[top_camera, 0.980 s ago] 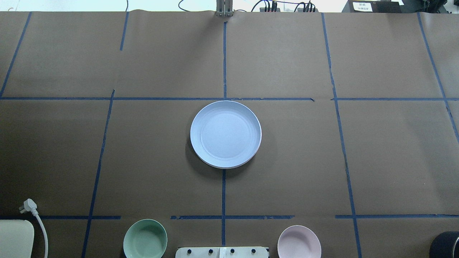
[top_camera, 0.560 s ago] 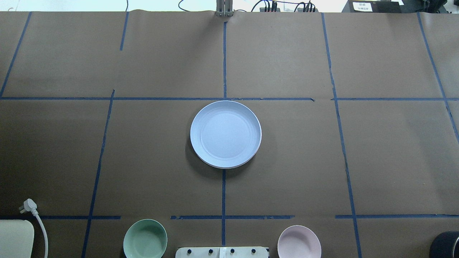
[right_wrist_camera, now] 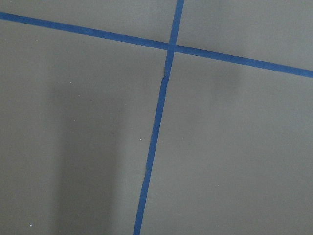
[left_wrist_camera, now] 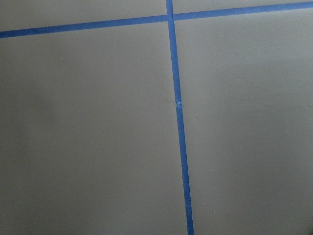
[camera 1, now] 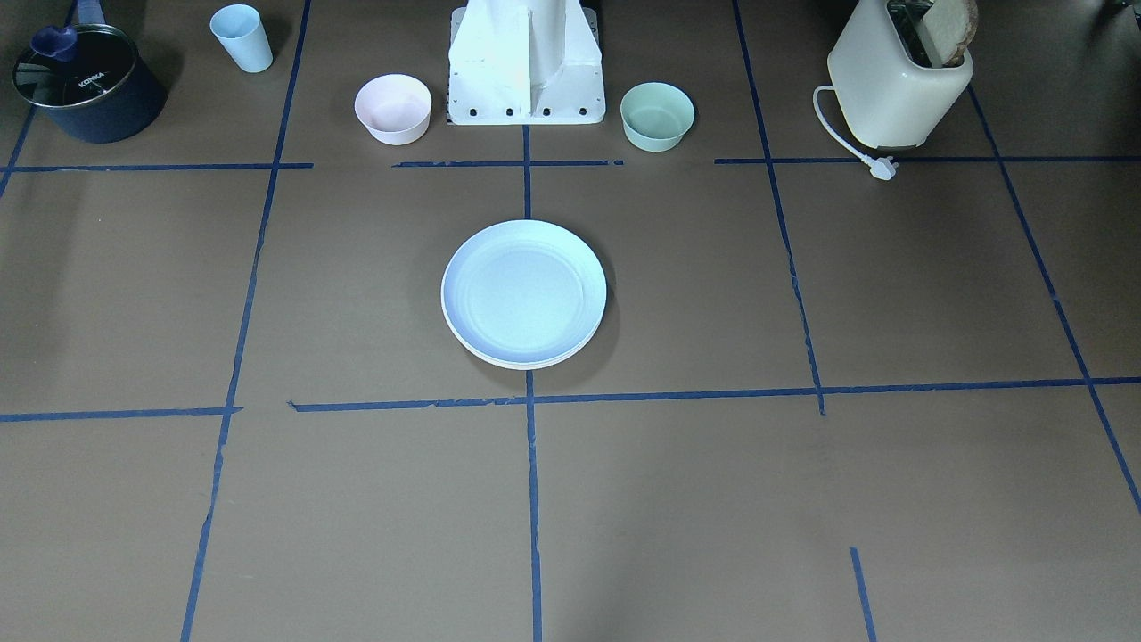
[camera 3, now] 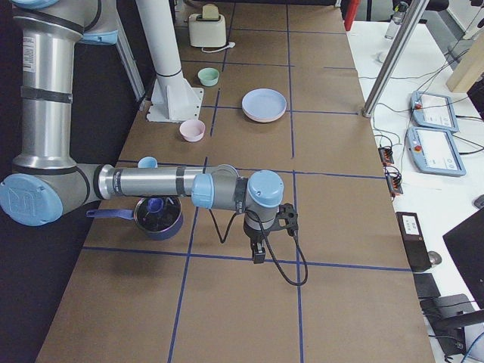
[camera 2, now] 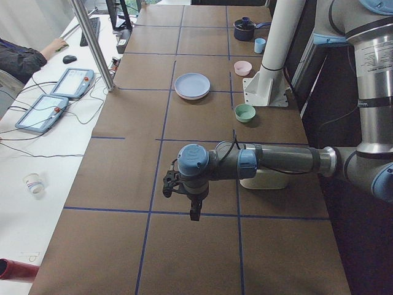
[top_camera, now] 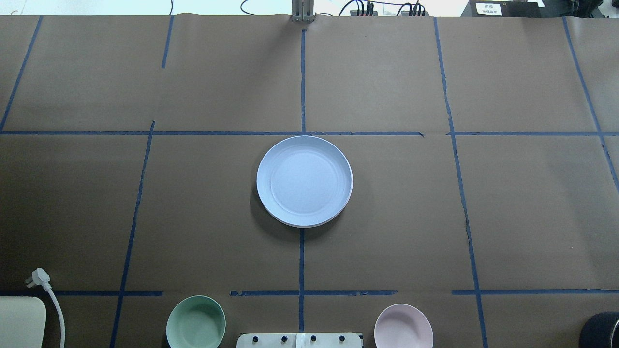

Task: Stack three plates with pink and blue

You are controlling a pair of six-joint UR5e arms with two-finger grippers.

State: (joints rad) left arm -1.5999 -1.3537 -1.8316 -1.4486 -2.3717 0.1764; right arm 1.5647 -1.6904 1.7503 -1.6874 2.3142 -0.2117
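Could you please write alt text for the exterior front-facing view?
A light blue plate, with another rim showing beneath it, sits mid-table on brown paper gridded with blue tape. Along the top edge stand a dark pot, a blue cup, a pink bowl, the robot's white base, a mint bowl and a toaster.

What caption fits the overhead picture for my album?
Light blue round plastic plate tops the centred stack; mint plastic bowl and pink plastic bowl wait nearby.
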